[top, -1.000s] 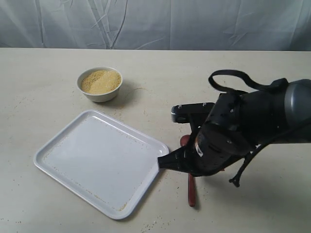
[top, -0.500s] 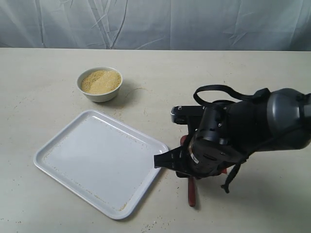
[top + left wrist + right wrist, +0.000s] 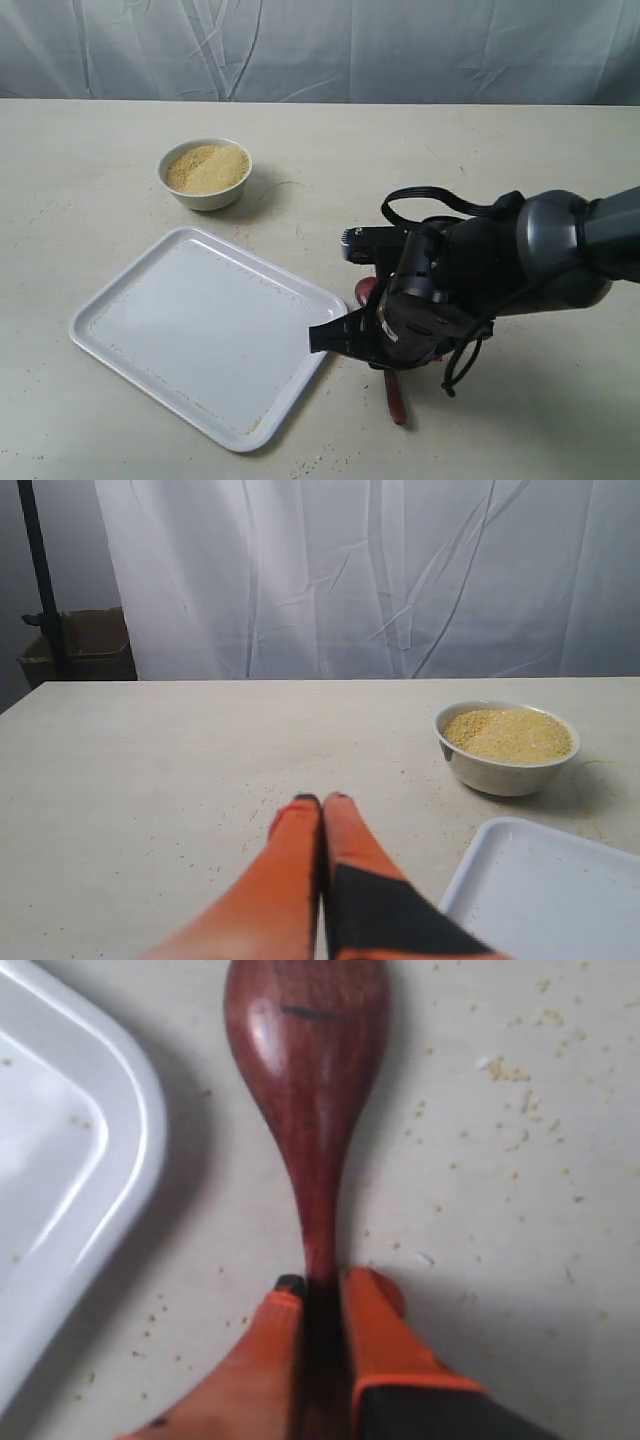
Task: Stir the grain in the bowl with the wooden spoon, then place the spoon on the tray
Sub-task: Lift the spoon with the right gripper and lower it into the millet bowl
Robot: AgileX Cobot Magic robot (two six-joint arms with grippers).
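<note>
The right gripper (image 3: 320, 1295) is closed around the slim neck of the wooden spoon (image 3: 310, 1090). Its two orange fingertips (image 3: 370, 1305) press against either side of the handle just below the oval bowl of the spoon. The spoon lies flat on the tabletop (image 3: 450, 150), glossy and dark reddish-brown, with a small dark mark on the back of its bowl. In the exterior view the right arm (image 3: 480, 280) is bent low over it. Only the tip of the spoon's bowl and the far end of the handle show from under the arm's black body.

The spoon lies just beside the near right corner of the tray (image 3: 205, 330), close to its rim but not touching it. The tray is white, and a few grain specks lie along its inner edges. More loose specks are scattered over the tabletop around the spoon.

The bowl (image 3: 205, 172) stands beyond the tray, apart from its far edge, and the grain (image 3: 207, 166) fills it nearly to the brim.

The left gripper (image 3: 322, 802) hangs above the bare tabletop with its orange fingers pressed together and nothing between them. It points toward the bowl and a corner of the tray. A white curtain (image 3: 350, 50) hangs behind the tabletop.
</note>
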